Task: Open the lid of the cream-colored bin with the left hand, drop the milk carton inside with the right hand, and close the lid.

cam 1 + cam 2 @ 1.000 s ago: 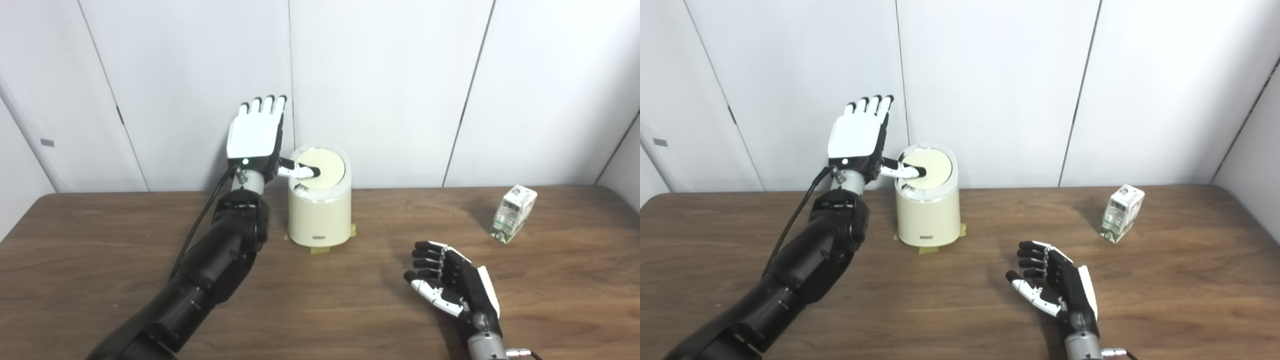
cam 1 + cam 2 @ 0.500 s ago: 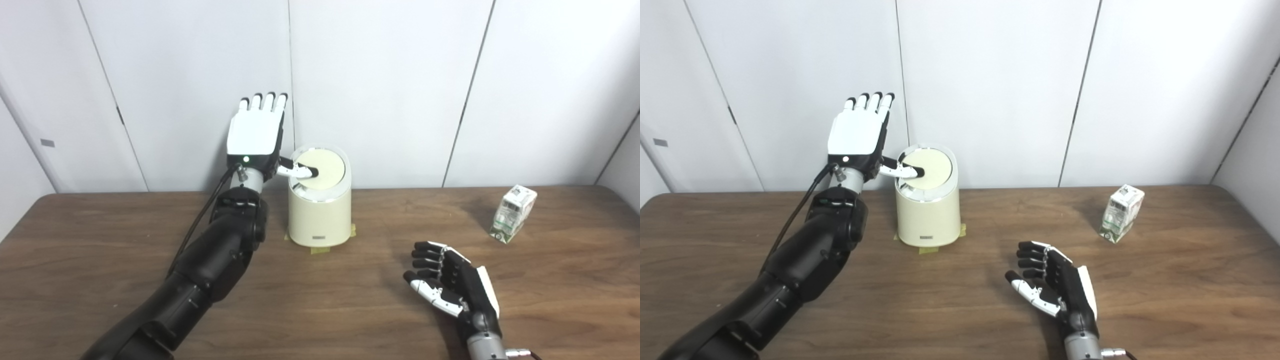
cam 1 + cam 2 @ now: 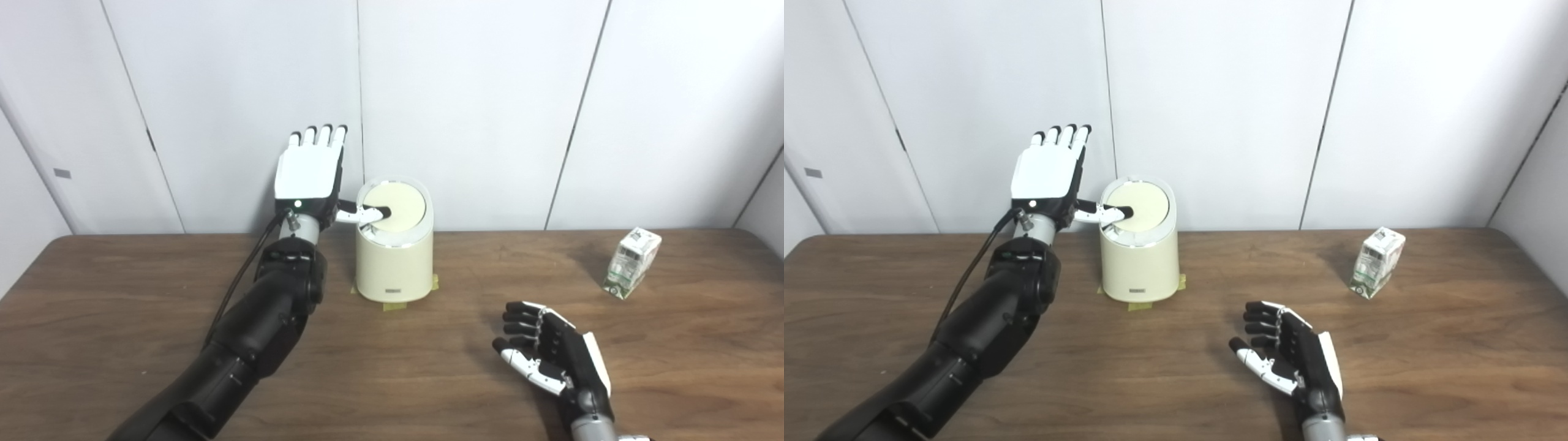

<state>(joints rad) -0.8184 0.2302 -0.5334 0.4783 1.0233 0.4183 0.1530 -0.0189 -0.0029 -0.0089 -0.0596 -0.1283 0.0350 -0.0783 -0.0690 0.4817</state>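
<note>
The cream-colored bin (image 3: 395,266) stands near the back of the wooden table, its round lid (image 3: 394,204) tilted slightly. My left hand (image 3: 308,174) is raised just left of the bin, fingers straight up and apart, with its thumb reaching sideways onto the lid's left part. It holds nothing. The milk carton (image 3: 631,263), white with green print, stands leaning at the far right of the table. My right hand (image 3: 554,358) hovers low near the front, palm turned left, fingers loosely curled and apart, well short of the carton.
Yellow tape (image 3: 392,305) shows under the bin's base. White wall panels (image 3: 478,92) rise right behind the table's back edge. A black cable (image 3: 245,269) runs along my left forearm. The table (image 3: 122,306) is bare wood on both sides of the bin.
The whole picture has shifted slightly, so the camera moved. My left hand has come down a little, with its thumb still on the lid. The right hand and carton stay put.
</note>
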